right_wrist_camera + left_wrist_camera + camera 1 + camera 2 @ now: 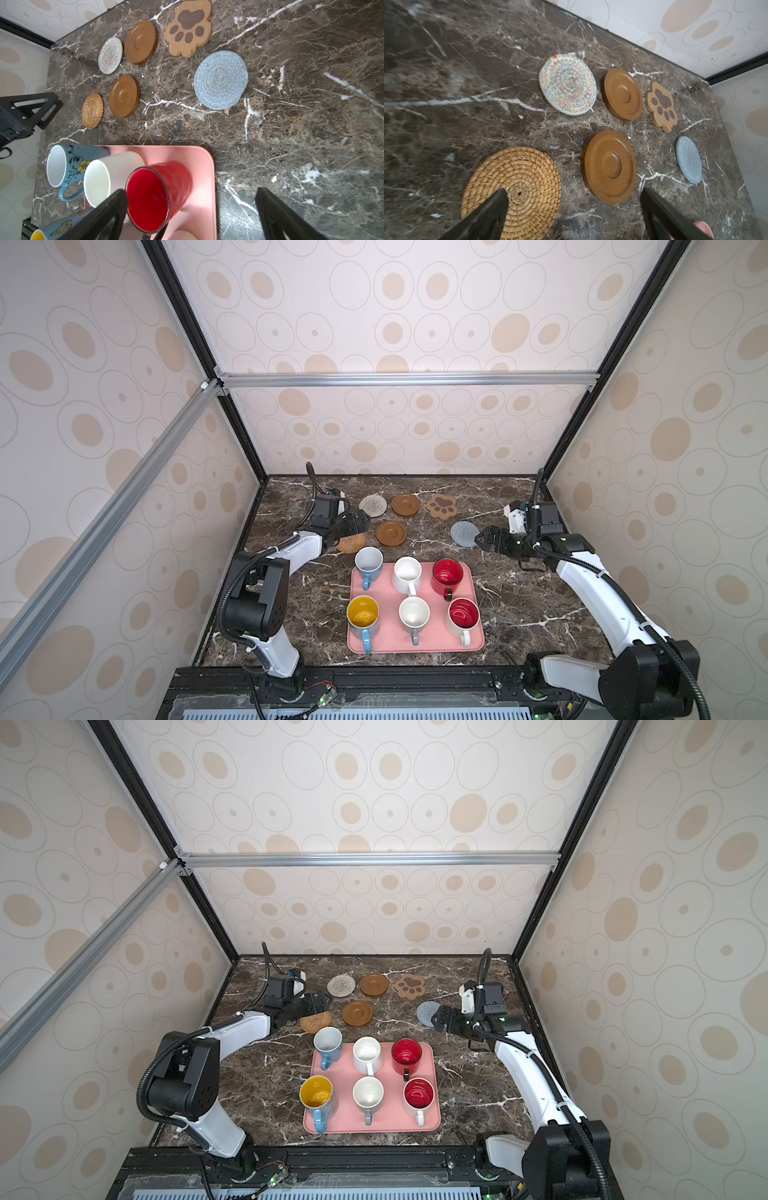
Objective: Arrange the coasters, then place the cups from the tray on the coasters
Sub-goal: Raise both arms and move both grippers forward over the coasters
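Six coasters lie in two rows behind the pink tray (415, 645): cream woven (372, 505), brown disc (405, 504) and paw (441, 506) at the back; rattan (352, 542), a second brown disc (390, 533) and grey-blue (464, 534) nearer. Six cups stand on the tray: light blue (368, 562), white (407, 572), red (447, 574), yellow-inside (363, 614), white-inside grey (414, 614), red-inside white (463, 616). My left gripper (360, 522) hangs open over the rattan coaster (512, 191), empty. My right gripper (480, 540) is open beside the grey-blue coaster (221, 80), empty.
The dark marble table (540, 614) is boxed in by patterned walls on three sides, with black frame posts (245, 448) at the back corners. Bare marble lies to the left and right of the tray. A black rail (374, 680) runs along the front edge.
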Motion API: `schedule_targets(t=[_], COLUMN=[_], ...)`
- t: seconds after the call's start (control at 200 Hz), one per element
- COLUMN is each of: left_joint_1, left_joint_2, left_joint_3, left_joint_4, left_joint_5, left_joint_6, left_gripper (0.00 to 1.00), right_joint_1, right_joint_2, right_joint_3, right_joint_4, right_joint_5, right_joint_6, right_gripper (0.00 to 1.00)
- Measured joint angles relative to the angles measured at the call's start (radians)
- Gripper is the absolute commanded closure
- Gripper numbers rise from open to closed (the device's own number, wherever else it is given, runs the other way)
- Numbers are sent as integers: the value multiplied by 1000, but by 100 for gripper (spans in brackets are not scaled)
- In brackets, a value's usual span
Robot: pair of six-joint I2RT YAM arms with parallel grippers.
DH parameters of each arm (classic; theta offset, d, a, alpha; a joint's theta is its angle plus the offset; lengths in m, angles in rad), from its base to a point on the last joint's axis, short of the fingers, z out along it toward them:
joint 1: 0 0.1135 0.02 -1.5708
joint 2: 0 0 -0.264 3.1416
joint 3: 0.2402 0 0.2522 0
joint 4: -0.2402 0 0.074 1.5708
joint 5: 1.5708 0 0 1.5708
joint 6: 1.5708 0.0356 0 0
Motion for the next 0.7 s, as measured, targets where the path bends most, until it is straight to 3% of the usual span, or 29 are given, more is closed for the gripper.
schedule_targets(t=[0.7], left_joint_1=[-27], left_joint_2=[176], left_joint_3=[91], left_joint_4=[-94], left_joint_5=[58], left_joint_6=[-42], left_gripper=[0], right_joint_1=[23], right_joint_2=[11], right_joint_3=[0], right_joint_4=[-13], right_joint_5=[-35], right_joint_6=[23], right_gripper=[0])
